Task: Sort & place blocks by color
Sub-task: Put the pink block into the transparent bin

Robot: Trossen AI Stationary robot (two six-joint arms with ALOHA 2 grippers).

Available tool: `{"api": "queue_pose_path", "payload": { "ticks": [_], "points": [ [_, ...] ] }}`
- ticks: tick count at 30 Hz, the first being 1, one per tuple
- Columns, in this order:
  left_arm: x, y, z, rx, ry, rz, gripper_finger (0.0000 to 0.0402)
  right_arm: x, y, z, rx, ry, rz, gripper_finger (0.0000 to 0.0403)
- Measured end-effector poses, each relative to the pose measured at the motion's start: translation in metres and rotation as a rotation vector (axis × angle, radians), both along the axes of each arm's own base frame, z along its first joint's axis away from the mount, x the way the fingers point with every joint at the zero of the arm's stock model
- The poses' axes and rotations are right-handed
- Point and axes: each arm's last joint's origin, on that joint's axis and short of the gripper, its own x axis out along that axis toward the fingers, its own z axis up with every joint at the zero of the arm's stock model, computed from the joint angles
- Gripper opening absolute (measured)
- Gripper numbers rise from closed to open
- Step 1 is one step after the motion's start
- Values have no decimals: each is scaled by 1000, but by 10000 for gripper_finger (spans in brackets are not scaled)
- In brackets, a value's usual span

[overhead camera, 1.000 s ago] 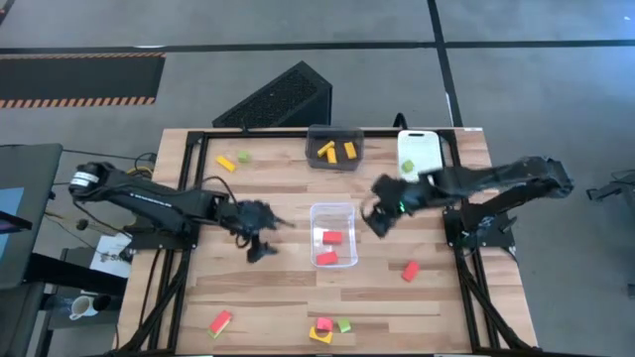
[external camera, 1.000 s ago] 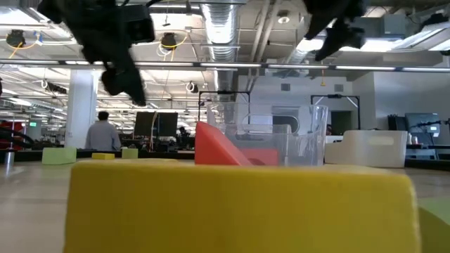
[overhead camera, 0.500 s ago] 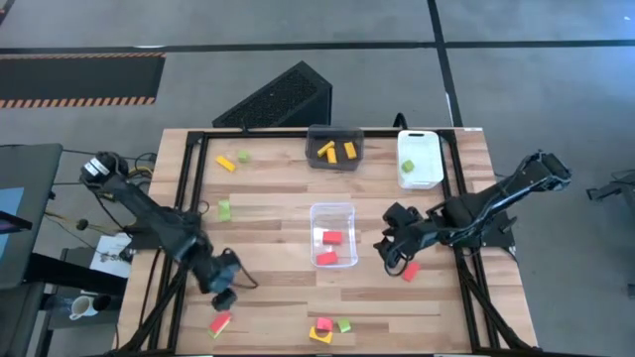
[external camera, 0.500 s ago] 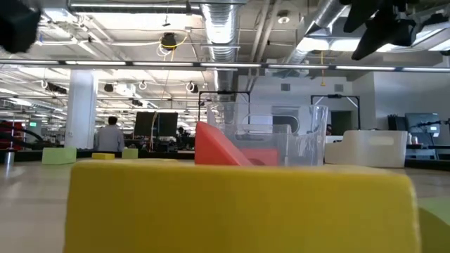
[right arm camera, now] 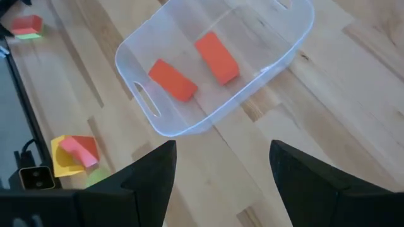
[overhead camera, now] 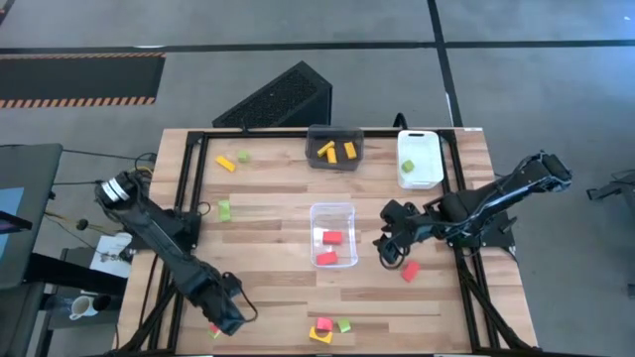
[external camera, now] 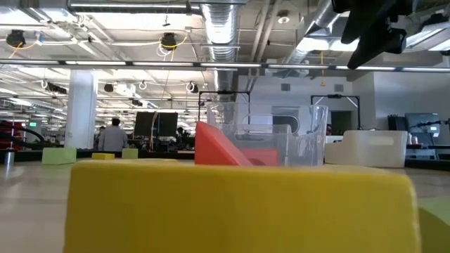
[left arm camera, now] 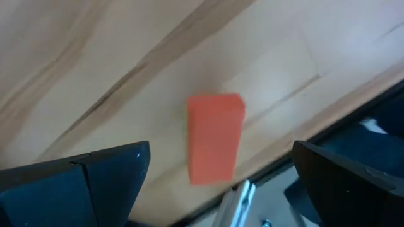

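The left pincer [overhead camera: 223, 319], fingers spread wide, hangs at the counter's [overhead camera: 268, 198] near-left corner; from above it partly hides the red block [left arm camera: 214, 137] there, which its wrist view shows, lying on the wood between the fingers beside the edge rail. The right pincer [overhead camera: 390, 250], also apart and empty, hovers right of the clear bin [overhead camera: 332, 210] (two red blocks inside), with a loose red block [overhead camera: 410, 270] just beside it. The low view shows only the right arm, above a big yellow block [external camera: 239, 207]. Other blocks: yellows in the dark bin [overhead camera: 334, 134], a green in the white bin [overhead camera: 421, 149], a mixed cluster [overhead camera: 330, 328] at the near edge. Since half a second ago the left pincer has slid nearer the corner; the right has barely shifted.
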Motion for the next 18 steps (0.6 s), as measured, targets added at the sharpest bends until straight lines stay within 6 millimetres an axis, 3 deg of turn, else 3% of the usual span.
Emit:
{"api": "queue_pose_path", "payload": {
  "ticks": [5,12,18],
  "points": [
    [13,-16,-8,83,28,-84,366,0,1,0,5,2,7,276],
    [19,-22,-7,170,61,-136,362,-1,2,0,31,16,36,276],
    [19,-22,-7,159,76,-121,300,-1,4,0,28,19,61,276]
  ]
}}
